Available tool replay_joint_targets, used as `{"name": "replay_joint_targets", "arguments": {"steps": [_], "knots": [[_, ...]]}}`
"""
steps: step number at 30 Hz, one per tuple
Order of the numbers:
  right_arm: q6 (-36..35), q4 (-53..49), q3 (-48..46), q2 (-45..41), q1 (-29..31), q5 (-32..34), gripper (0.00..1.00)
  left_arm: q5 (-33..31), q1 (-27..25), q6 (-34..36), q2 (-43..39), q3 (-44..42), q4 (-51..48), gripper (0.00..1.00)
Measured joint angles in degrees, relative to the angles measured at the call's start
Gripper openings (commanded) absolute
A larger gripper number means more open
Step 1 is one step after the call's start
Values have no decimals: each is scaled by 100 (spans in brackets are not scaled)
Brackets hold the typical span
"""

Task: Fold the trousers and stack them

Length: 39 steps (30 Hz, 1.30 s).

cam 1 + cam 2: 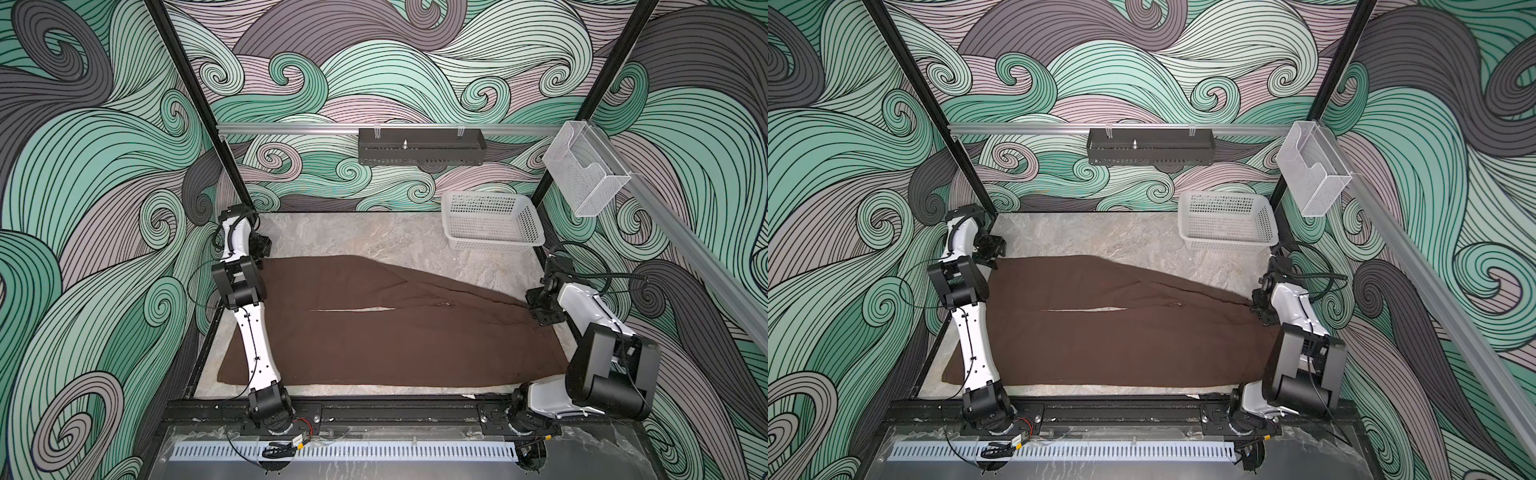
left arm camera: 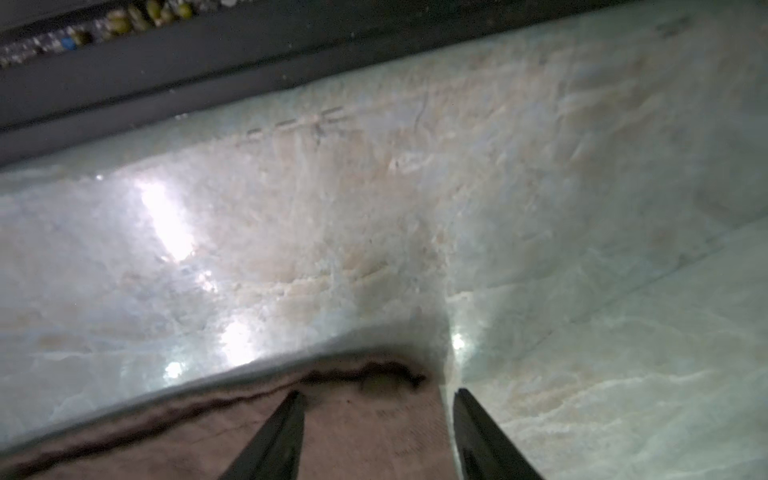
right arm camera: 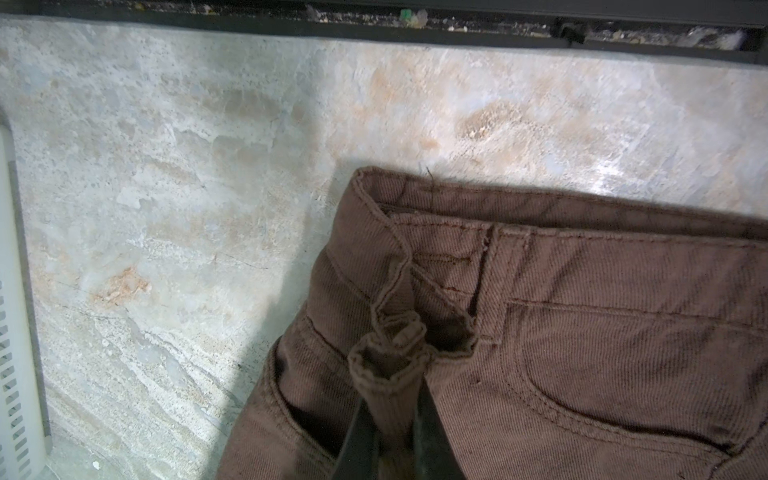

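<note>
- While the trousers point(image 1: 374, 332) lie spread flat across the bench point(image 1: 332, 232), their two legs run toward the left and the waistband sits at the right edge.
- A thin slit of bare bench shows between the legs.
- The left gripper point(image 2: 376, 395) sits low at the far-left hem corner. Its jaws stand apart with nothing clamped, one over the brown cloth and the other over bare bench just beside the hem.
- The right gripper point(image 3: 395, 395) is pinched closed on a bunched fold of the waistband.
- The white mesh basket point(image 1: 496, 246) stands at the far right corner, apart from the trousers.
</note>
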Motion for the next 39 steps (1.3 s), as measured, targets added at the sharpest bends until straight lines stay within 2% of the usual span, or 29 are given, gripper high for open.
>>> {"name": "replay_joint_targets", "arguments": {"steps": [9,15,22,29,39], "knots": [[-37,66,0,4,0,-15,3,-146,-2,120,31,44,-66,18],[-37,70,0,4,0,-24,3,-129,-2,175,31,44,-39,0],[-35,76,0,4,0,-72,3,13,-2,203,20,42,83,0],[-13,57,101,4,0,-201,3,501,4,358,-203,-223,518,0],[52,39,581,-138,-199,-577,4,1449,275,501,-1499,-922,1346,0]]}}
